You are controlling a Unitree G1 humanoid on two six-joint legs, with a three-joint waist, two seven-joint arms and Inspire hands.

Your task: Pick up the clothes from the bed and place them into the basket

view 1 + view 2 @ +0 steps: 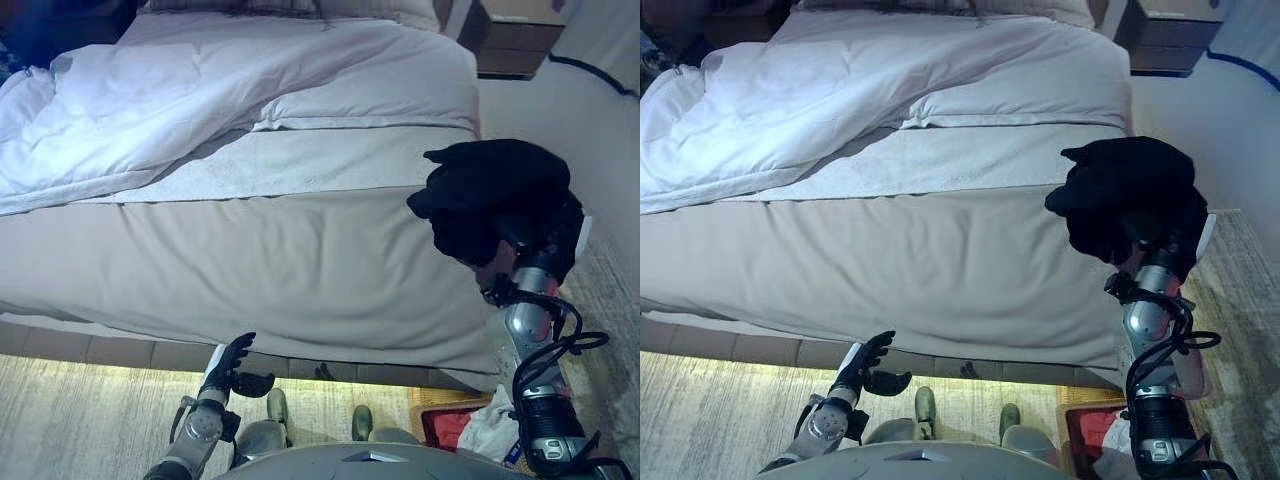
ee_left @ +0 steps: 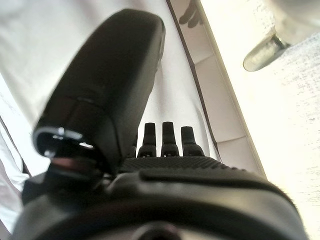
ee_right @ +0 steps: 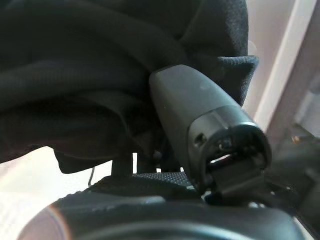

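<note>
At three o'clock, over the bed's (image 1: pixel 300 260) right edge, my right hand (image 1: pixel 540 240) is raised with a black garment (image 1: pixel 495 190) bunched on it. My right wrist view shows my thumb (image 3: pixel 200 110) pressed into the dark cloth and my fingers buried in its folds, so my hand is clamped on the garment, which hangs clear of the mattress. At five o'clock, on the floor below that arm, the basket (image 1: pixel 450 425) shows red and white clothes already inside. At seven o'clock, my left hand (image 1: pixel 232 368) hangs low beside the bed's near side, fingers straight and apart, thumb out, holding nothing. At eleven o'clock a white duvet (image 1: pixel 170 90) lies rumpled across the far half of the bed. At one o'clock a nightstand (image 1: pixel 515 40) stands past the bed's corner.
</note>
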